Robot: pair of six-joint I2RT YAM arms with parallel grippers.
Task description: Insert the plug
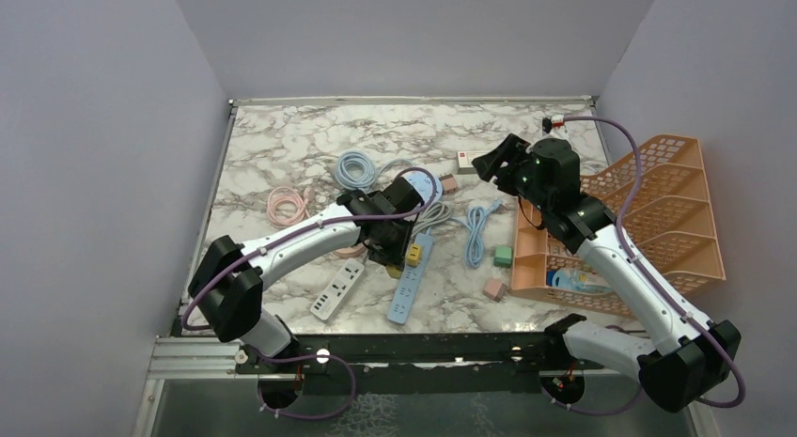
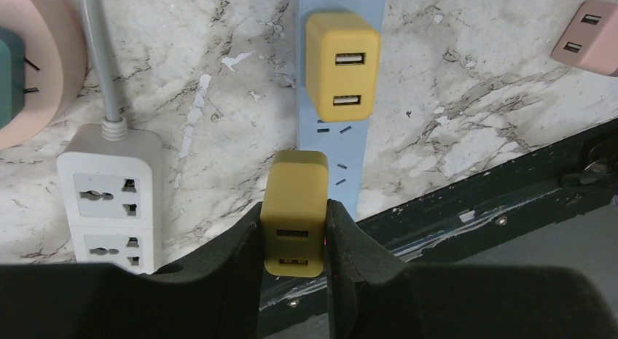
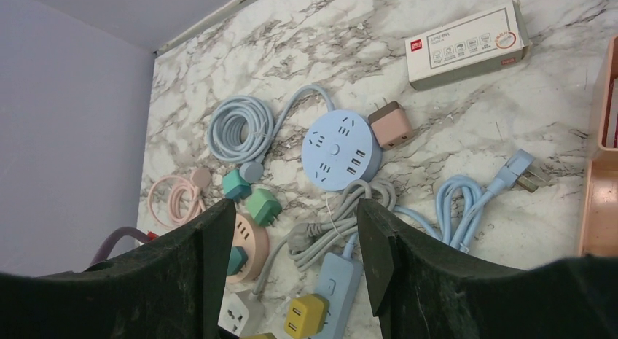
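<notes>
Left gripper (image 1: 396, 256) sits clenched low over the near half of the table, its catch mostly hidden beneath it from above, while the right gripper (image 1: 492, 164) hangs released further out. Just right of the right gripper lies a pink slatted basket (image 1: 691, 155); a blue-and-white packet (image 1: 575, 280) rests in its compartment nearest the arm bases. Between the two arms lie a light-blue cable (image 1: 477, 232) and a green block (image 1: 504, 257). From the left wrist, black fingers (image 2: 233, 255) squeeze both sides of the yellow plug (image 2: 294, 200), its USB slots facing the camera. Just ahead and slightly right runs the blue power strip (image 2: 353, 168), with a second yellow charger (image 2: 342, 65) seated further along it and free slots showing between the two; whether the held plug touches the strip I cannot tell. Left of the fingers sits a white power strip (image 2: 109, 200), its grey cord (image 2: 98, 55) leading away, and far ahead to the right lies a pink USB block (image 2: 587, 36). From the right wrist, that gripper's jaws stand apart with nothing between them, high above the clutter: straight ahead is a round blue hub (image 3: 341, 146) with a pink pronged adapter (image 3: 391, 124) just beside it, a boxed item (image 3: 466, 44) lies beyond to the right, a coiled blue cable (image 3: 240, 127) ahead to the left, and two green plugs (image 3: 264, 206) lie near the left finger.
</notes>
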